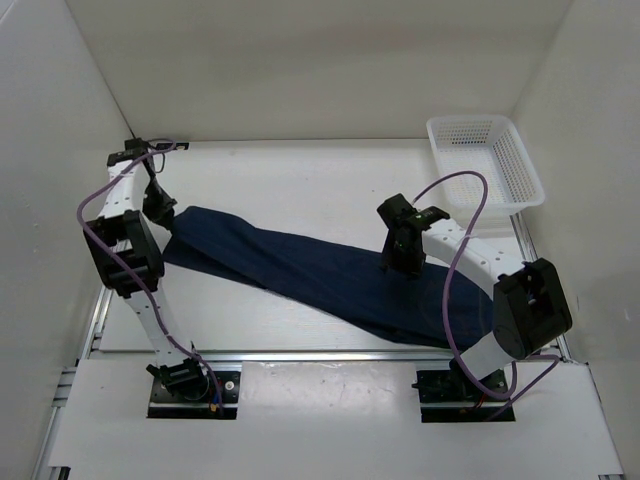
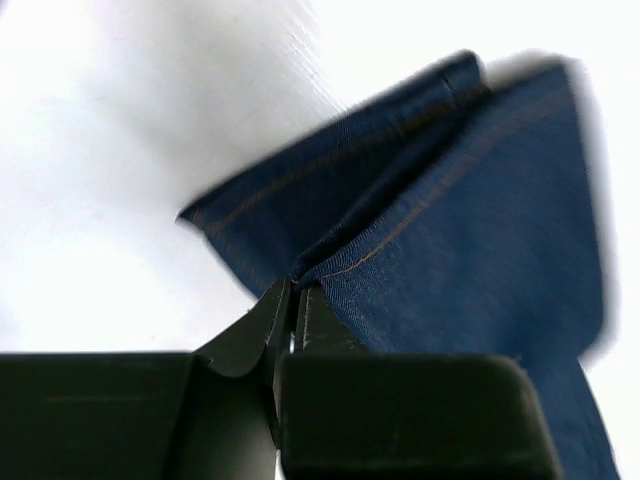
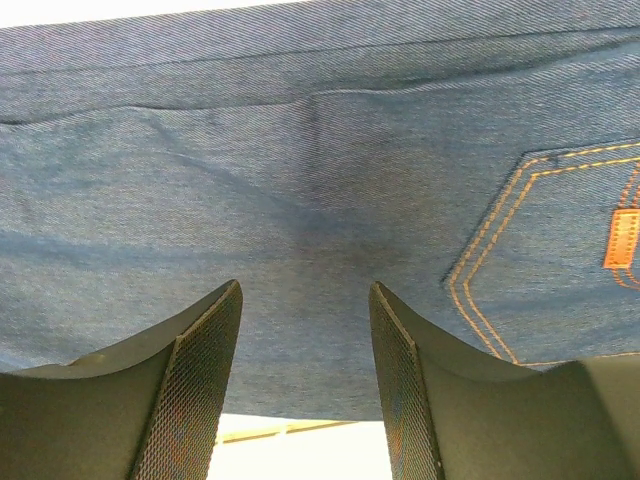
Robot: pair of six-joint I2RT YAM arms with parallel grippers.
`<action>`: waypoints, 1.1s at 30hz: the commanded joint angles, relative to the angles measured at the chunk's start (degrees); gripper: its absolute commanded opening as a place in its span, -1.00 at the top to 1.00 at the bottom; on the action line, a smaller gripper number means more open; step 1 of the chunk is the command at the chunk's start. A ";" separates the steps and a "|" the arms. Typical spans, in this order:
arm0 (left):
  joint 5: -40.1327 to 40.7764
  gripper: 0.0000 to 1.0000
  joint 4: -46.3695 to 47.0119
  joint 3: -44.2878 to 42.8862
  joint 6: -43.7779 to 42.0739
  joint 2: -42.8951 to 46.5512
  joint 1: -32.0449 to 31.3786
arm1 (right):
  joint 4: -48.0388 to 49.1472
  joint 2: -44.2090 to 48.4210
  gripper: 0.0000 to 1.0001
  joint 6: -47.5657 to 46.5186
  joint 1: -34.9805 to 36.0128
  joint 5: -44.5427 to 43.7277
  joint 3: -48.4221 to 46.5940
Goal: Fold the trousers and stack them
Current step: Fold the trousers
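The dark blue trousers (image 1: 310,270) lie stretched slantwise over the table, from the far left down to the near right. My left gripper (image 1: 163,212) is at their left end. In the left wrist view it (image 2: 296,287) is shut on the stitched hem edge of the trousers (image 2: 470,230), where two cloth layers meet. My right gripper (image 1: 401,262) hovers over the wider right part. Its fingers (image 3: 212,350) stand open just above the trousers (image 3: 300,150), with nothing between them, next to an orange-stitched back pocket (image 3: 560,260).
A white plastic basket (image 1: 486,160) sits at the far right corner of the table. White walls close in the table at the back and both sides. A metal rail (image 1: 330,355) runs along the near edge by the arm bases.
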State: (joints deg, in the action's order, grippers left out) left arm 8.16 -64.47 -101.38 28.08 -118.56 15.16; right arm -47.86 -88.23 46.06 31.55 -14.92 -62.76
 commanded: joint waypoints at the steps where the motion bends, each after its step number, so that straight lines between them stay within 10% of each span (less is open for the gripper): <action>1: 2.73 0.79 -0.83 -0.66 0.58 8.87 0.75 | 0.66 2.35 -0.19 0.08 -0.09 0.42 0.80; 8: 4.40 0.75 2.05 7.07 2.42 10.63 2.68 | 0.66 4.55 -0.19 0.08 -0.09 0.42 2.38; 17: 4.57 -0.64 2.33 7.43 1.81 10.01 4.88 | 0.13 8.50 -0.19 0.61 -0.09 -0.11 4.05; 22: 1.60 -0.35 2.85 3.22 0.06 6.52 4.88 | 0.13 8.51 -0.19 1.13 -0.09 -0.11 4.58; 27: -7.63 -0.97 1.88 2.76 -2.14 -1.32 4.88 | 0.13 9.12 -0.19 1.66 -0.09 -0.11 3.96; 33: -4.48 -1.00 4.79 12.26 1.01 1.57 4.88 | -0.39 9.12 -0.19 1.66 -0.09 -0.11 3.96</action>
State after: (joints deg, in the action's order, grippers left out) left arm 3.84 -60.40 -90.72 27.62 -120.36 20.12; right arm -47.70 -80.86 47.16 31.55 -14.61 -58.67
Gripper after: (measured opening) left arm 0.994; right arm 0.592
